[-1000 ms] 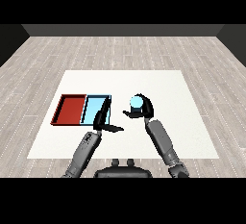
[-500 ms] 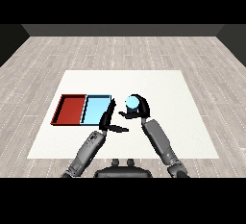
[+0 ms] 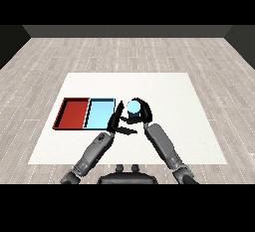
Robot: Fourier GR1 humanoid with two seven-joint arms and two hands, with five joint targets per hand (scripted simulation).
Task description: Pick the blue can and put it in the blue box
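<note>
The light blue can (image 3: 134, 108) is held above the table, just right of the blue tray (image 3: 100, 113). My right hand (image 3: 143, 113) is curled round the can from its right side. My left hand (image 3: 117, 120) hangs open beside the can's left, its straight fingers pointing up along the blue tray's right edge. The red tray (image 3: 72, 113) lies directly left of the blue one.
Both trays lie side by side on the white table (image 3: 164, 91), left of centre. Grey wooden floor surrounds the table.
My right hand has carried the can leftward, closer to the blue tray. The left hand has moved rightward, toward the can, so the can is now right beside it.
</note>
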